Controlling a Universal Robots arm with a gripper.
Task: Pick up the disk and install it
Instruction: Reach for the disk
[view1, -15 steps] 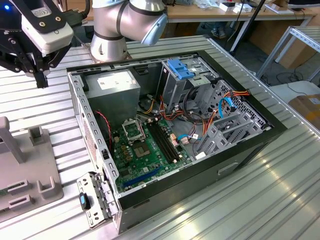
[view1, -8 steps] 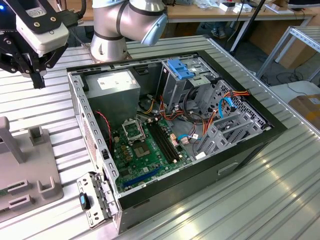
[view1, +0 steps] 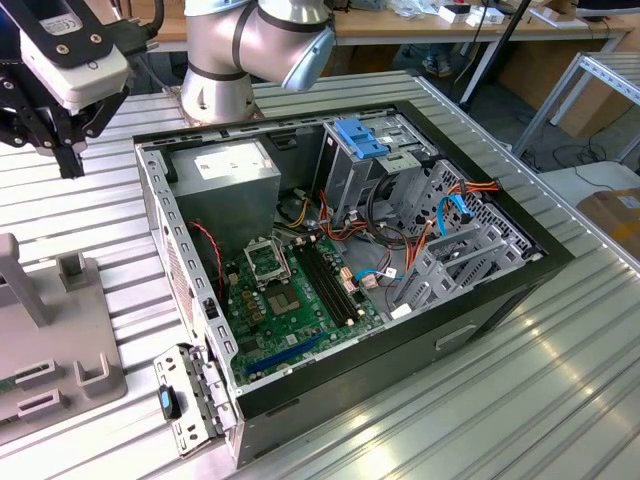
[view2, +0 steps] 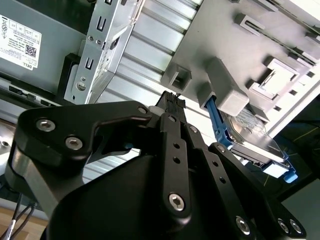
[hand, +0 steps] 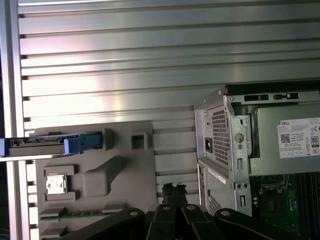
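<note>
Exterior view: the arm's gripper (view1: 72, 165) hangs in the air near a grey fixture (view1: 60, 330) on a ribbed table (view1: 560, 380). An open PC case (view1: 500, 300) sits just beside the fixture. In both wrist views the gripper looks closed, fingers together w/ nothing btwn them. The disk (hand: 35, 146), grey w/ a blue carrier, stands on edge in a slot on the fixture's side away from the case, overhanging the fixture's edge. Gripper and disk are apart. Step, as I judge it: approach for pick-up, disk not yet gripped. A grasp calls for fingers spread and lined up across the disk's thin faces.
</note>
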